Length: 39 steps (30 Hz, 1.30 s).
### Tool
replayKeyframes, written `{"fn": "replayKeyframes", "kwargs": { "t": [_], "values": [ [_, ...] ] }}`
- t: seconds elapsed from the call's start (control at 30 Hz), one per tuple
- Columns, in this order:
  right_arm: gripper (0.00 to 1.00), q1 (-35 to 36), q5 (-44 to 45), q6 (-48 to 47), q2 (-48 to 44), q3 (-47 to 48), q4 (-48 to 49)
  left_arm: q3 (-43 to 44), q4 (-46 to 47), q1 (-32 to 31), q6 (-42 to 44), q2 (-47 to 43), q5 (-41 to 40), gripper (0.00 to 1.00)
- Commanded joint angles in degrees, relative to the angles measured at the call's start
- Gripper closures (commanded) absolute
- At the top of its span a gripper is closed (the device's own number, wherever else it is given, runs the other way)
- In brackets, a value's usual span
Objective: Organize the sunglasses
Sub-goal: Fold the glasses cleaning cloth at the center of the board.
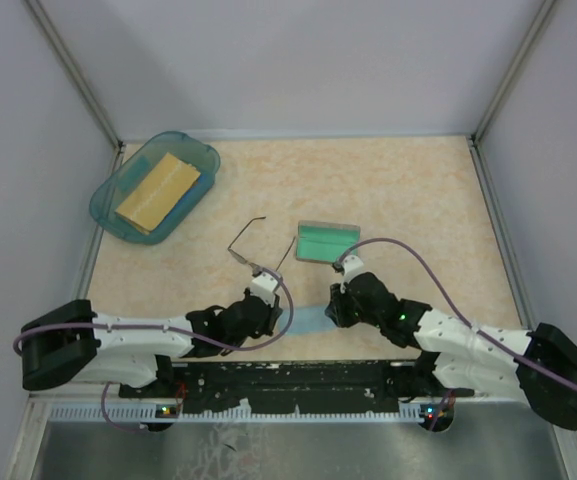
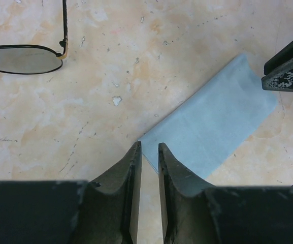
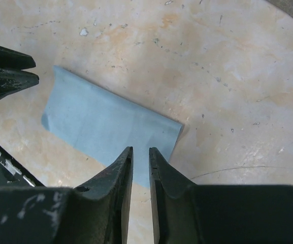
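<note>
A translucent teal plastic tray with rounded corners sits in the far left corner of the beige marbled bench. It holds a tan rectangular block, which lies flat inside. Near the middle of the bench lies an open grey rectangular case, its green lining facing up. A light blue cloth, folded into a strip, rests flat close to the middle of the near edge.

No readable text, labels, brands, numbers or signs in any of the three views.
</note>
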Motion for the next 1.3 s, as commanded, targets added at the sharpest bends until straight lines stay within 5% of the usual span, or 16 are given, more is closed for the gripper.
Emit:
{"fn": "replayKeyframes", "kwargs": {
  "t": [0.0,0.57,1.27],
  "values": [
    [0.77,1.0,0.6,0.3,-1.6,0.3,0.6,0.1,-1.0,-0.4,-0.4,-1.6,-1.6,0.73],
    [0.55,0.8,12.7,2.4,-0.8,3.9,-3.9,-2.0,1.4,-0.4,-2.2,-1.2,-4.9,0.32],
    [0.55,-2.2,7.8,0.6,8.1,5.5,4.8,-6.6,13.7,3.6,-2.5,2.8,4.5,0.32]
  ]
}}
